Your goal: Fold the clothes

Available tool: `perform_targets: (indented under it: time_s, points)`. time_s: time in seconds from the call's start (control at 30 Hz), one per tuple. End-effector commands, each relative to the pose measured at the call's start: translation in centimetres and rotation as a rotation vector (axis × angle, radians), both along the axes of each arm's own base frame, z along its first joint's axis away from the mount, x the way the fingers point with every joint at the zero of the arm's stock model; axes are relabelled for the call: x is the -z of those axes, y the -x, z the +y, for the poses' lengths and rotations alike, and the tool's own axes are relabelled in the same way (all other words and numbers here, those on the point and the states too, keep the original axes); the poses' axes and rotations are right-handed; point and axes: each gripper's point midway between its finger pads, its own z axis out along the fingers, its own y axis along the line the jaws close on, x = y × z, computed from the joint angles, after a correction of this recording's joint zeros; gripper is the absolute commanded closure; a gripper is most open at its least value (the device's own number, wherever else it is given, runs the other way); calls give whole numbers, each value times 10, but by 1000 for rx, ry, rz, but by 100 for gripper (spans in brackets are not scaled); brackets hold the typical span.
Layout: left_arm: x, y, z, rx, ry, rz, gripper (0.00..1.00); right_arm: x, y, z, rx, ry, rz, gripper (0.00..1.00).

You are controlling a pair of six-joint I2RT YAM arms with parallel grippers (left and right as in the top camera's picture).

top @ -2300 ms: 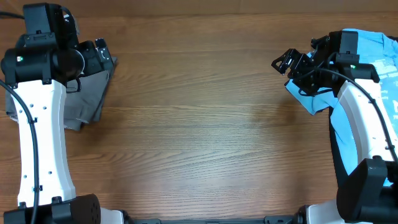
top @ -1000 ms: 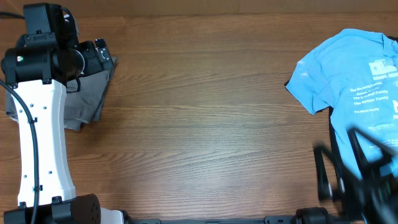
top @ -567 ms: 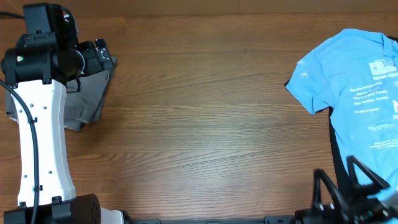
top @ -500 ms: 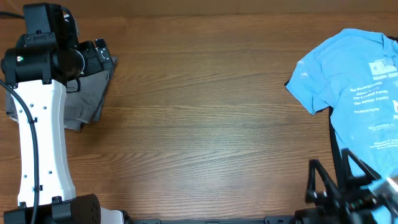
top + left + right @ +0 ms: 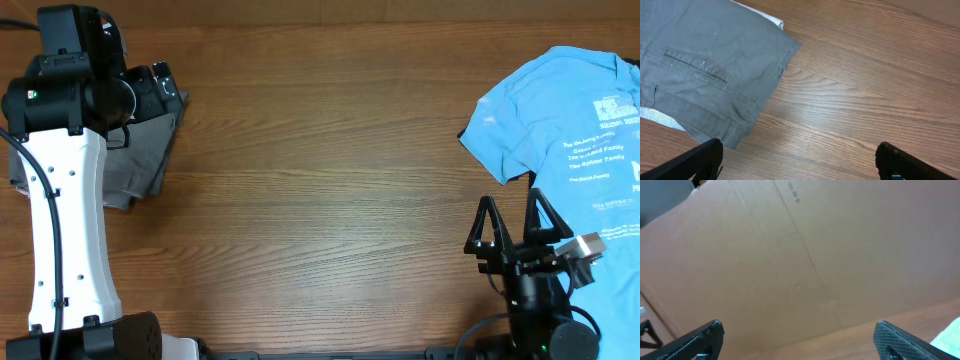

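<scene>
**A:** Where did the arms stand?

**B:** Nearest the robot's base, the right gripper (image 5: 513, 200) pointed roughly level over the near edge of the desk (image 5: 330, 200), fingers spread and empty. Its own camera saw little but a brown board (image 5: 790, 255), so it looked parked. The blue T-shirt (image 5: 560, 110) lay just beyond it and was not the job.

**A:** And the other side?

**B:** The left gripper (image 5: 799, 146) hovered over bare wood with its fingers wide apart, holding nothing. The dark grey shorts (image 5: 705, 65) lay just beyond and to its left, at the far left of the desk, spread fairly flat with the back pocket (image 5: 696, 70) facing up.

**A:** So what did a good grasp call for?

**B:** I'd say moving over the nearest corner of the shorts and coming down low, pinching only the grey cloth. A white cloth (image 5: 771, 19) peeked out from under the far edge — catching it too would have dragged both.

**A:** Then the fold?

**B:** Lift only a little, carry the corner across to the opposite edge, and lay it down square. A single-arm fold risked bunching, so the right arm would probably be needed to hold the other side.
</scene>
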Motion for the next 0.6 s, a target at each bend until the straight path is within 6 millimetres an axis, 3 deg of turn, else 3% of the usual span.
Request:
perform_targets:
  time_s: [0.0, 0.57]
  points:
    - [-1, -2, 0, 16, -16, -1, 0, 17, -7, -4, 36, 21, -10, 0]
    - [-1, -2, 0, 17, -16, -1, 0, 82, -26, -2, 58, 115, 105, 0]
